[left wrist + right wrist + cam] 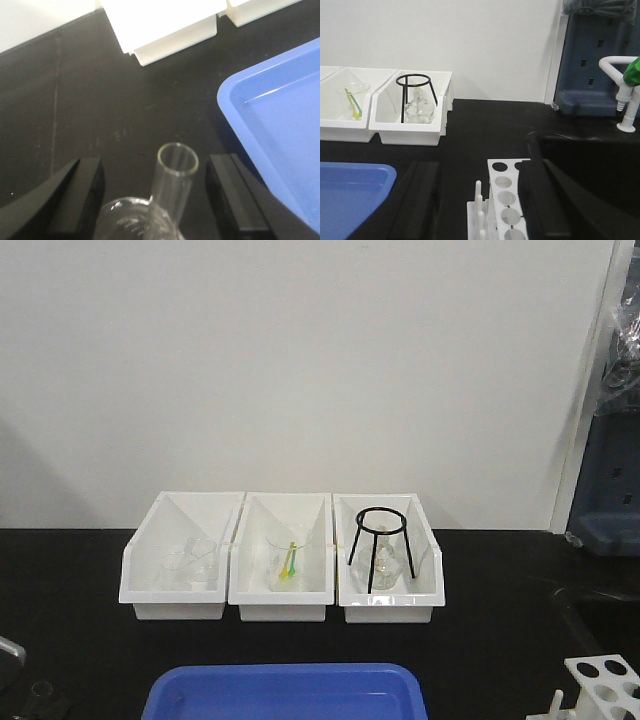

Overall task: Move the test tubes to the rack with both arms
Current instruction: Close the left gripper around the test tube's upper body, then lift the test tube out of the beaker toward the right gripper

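My left end effector (154, 172) is released, its fingers spread wide to either side of a test tube (175, 180) and touching it on neither side. The tube rises from a beaker (122, 217) toward the front left of the desk (100, 115), just left of the tray (280, 125). My right end effector (480, 172) is likewise released, its fingers framing the rack (506, 197) near the desk's front right corner.
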